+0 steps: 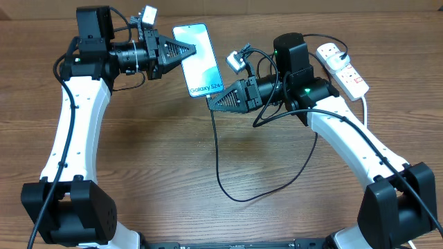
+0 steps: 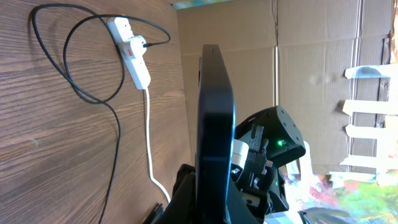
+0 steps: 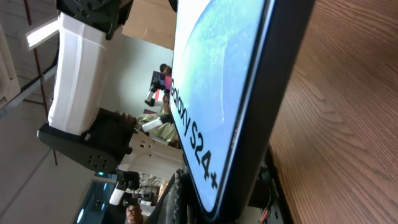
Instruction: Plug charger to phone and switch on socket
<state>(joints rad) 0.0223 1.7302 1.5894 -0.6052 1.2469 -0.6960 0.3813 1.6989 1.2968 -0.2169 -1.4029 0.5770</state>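
Observation:
The phone (image 1: 201, 59) is held off the table, with its "Galaxy S24+" end toward my right arm. My left gripper (image 1: 181, 52) is shut on its left long edge. In the left wrist view the phone (image 2: 214, 124) shows edge-on between my fingers. My right gripper (image 1: 213, 102) is at the phone's lettered end, shut on the charger tip, and the tip itself just shows. The black charger cable (image 1: 220, 166) hangs from it, loops over the table and runs to the socket (image 1: 340, 63). The phone screen (image 3: 217, 81) fills the middle of the right wrist view. The charger's white plug (image 2: 144, 43) sits in the socket (image 2: 130, 50).
The socket's thick white lead (image 2: 149, 137) runs along the table from the strip. A cardboard wall (image 2: 261, 56) stands behind the table. The two arms face each other closely over the back middle of the wooden table (image 1: 152, 166).

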